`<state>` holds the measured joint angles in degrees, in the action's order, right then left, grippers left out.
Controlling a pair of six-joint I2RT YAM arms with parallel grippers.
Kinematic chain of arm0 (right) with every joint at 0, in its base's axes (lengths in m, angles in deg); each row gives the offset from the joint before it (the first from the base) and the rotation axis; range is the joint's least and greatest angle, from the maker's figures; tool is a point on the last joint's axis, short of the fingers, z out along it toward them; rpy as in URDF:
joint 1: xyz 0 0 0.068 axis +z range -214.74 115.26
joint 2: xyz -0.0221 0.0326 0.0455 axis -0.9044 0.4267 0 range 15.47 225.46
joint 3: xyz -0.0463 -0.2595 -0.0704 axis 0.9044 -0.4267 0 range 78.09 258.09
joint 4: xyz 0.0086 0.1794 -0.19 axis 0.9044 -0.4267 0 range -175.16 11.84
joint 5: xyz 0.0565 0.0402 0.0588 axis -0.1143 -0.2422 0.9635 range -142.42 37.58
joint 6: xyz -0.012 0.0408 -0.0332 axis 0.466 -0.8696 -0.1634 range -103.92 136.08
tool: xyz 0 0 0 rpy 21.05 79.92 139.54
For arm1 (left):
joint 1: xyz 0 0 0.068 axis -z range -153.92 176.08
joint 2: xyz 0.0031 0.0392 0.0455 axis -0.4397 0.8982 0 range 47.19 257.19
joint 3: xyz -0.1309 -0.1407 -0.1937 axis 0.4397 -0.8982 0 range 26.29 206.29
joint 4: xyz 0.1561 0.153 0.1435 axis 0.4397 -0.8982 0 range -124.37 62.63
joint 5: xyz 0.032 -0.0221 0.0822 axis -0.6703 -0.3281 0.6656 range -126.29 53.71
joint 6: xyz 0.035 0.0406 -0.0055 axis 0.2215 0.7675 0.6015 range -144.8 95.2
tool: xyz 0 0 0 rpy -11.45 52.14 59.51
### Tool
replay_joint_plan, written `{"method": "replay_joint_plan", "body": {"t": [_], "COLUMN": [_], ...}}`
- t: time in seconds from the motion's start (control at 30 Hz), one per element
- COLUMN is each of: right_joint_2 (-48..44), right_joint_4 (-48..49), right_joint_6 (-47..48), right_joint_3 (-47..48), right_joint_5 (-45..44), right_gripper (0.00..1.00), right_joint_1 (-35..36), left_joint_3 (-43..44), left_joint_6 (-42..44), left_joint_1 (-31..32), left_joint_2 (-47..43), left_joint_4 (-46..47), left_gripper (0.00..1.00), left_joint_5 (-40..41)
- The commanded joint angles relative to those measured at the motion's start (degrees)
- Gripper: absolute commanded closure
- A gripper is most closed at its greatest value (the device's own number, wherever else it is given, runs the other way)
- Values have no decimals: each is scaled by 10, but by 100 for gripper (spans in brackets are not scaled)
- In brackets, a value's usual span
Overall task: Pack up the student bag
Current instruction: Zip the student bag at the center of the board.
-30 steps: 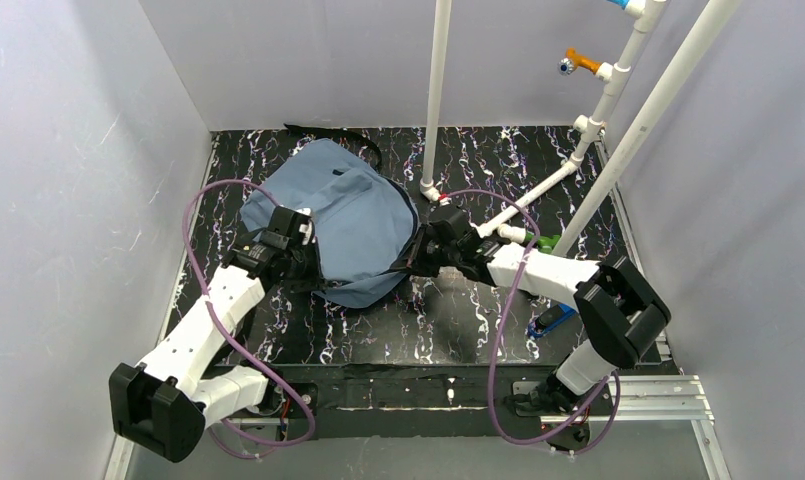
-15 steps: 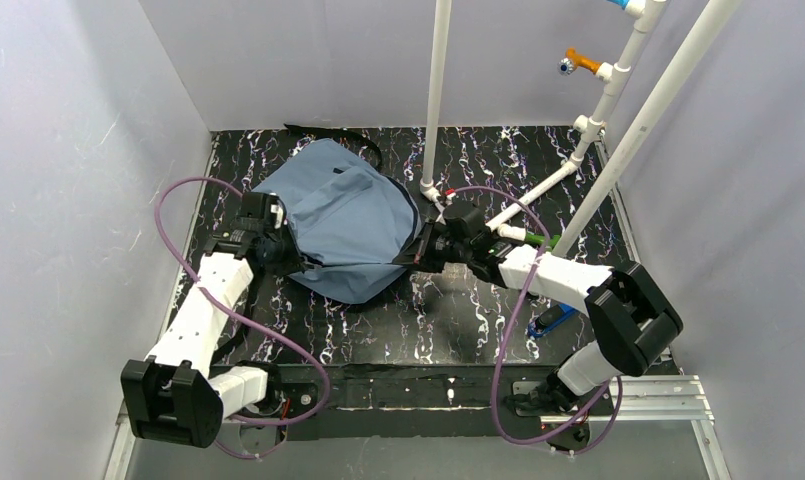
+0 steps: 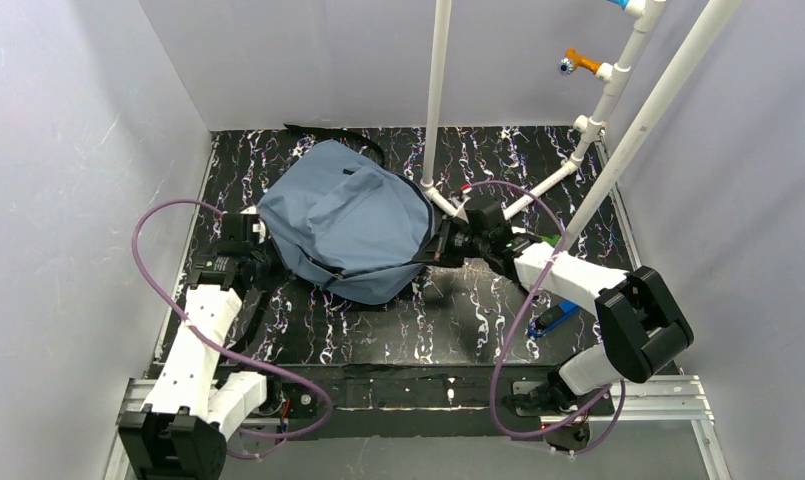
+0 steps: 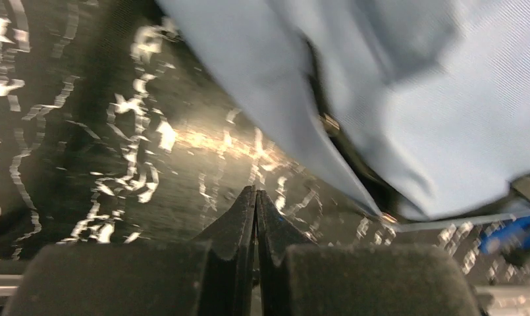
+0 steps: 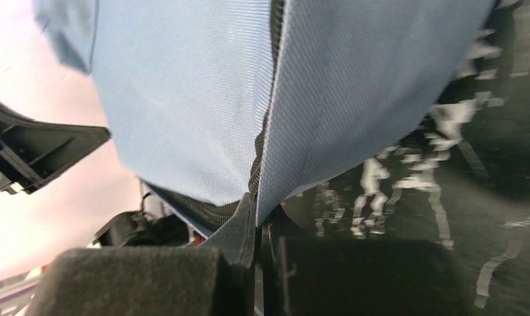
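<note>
The slate-blue student bag (image 3: 348, 215) lies on the black marbled table, with its black zipper line along the near edge. My right gripper (image 3: 436, 250) is at the bag's right edge. In the right wrist view the right gripper (image 5: 257, 212) is shut on the bag's fabric edge (image 5: 315, 118) beside the zipper. My left gripper (image 3: 263, 265) sits just left of the bag. In the left wrist view the left gripper (image 4: 255, 192) is shut with nothing between its jaws, and the bag (image 4: 407, 118) is ahead and to the right, apart from it.
White pipe posts (image 3: 436, 110) rise behind the bag and slant to the right. A small blue object (image 3: 551, 320) and a green one (image 3: 546, 242) lie on the right. A black strap (image 3: 328, 132) trails behind the bag. Grey walls close in both sides.
My left gripper has come off the bag's left edge and drawn back to the left. My right gripper has pulled the bag's edge to the right, and the bag has shifted right.
</note>
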<state>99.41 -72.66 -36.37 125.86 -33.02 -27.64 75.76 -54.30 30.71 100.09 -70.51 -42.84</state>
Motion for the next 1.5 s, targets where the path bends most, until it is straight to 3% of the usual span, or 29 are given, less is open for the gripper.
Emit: {"method": "replay_joint_plan", "body": {"t": [0.0,0.07,0.17,0.23,0.3,0.37,0.43,0.57,0.63,0.73,1.03,1.17,1.23,1.3,1.47], "right_joint_2": [-18,-6,0,-12,-17,-23,-31,-33,-33,-25,-23,-10,-5,-5,1], "right_joint_4": [-47,-45,-48,-36,-51,-77,-78,-61,-51,-31,-22,-21,-19,-15,25], "right_joint_6": [85,113,96,68,58,51,36,-26,-57,-81,-96,-99,-107,-119,-161], "right_joint_3": [-2,7,17,9,21,28,25,13,7,5,11,24,27,21,-6], "right_joint_5": [-34,-6,17,7,-9,-19,-19,-23,-49,-63,-78,-84,-94,-118,-171], "right_gripper": [99,96,55,33,22,16,13,13,14,16,24,28,28,30,41], "right_joint_1": [-55,-51,-31,-10,7,16,22,46,61,67,87,99,108,117,122], "left_joint_3": [-5,-13,-41,-51,-50,-52,-59,-67,-66,-54,-45,-38,-35,-29,-34], "left_joint_6": [21,10,-25,-9,38,69,81,141,180,217,231,228,228,222,200], "left_joint_1": [-29,-29,-28,-28,-27,-22,9,158,196,203,216,216,216,216,216], "left_joint_2": [5,-3,-20,-32,-34,-32,-36,-23,2,48,119,132,145,152,89], "left_joint_4": [22,62,97,100,102,104,113,149,164,170,187,196,191,169,144], "left_gripper": [100,100,100,100,98,64,42,30,31,36,46,62,83,100,100], "left_joint_5": [41,-80,-190,-231,-278,-307,-280,-140,-78,-40,-52,-96,-124,-102,-10]}}
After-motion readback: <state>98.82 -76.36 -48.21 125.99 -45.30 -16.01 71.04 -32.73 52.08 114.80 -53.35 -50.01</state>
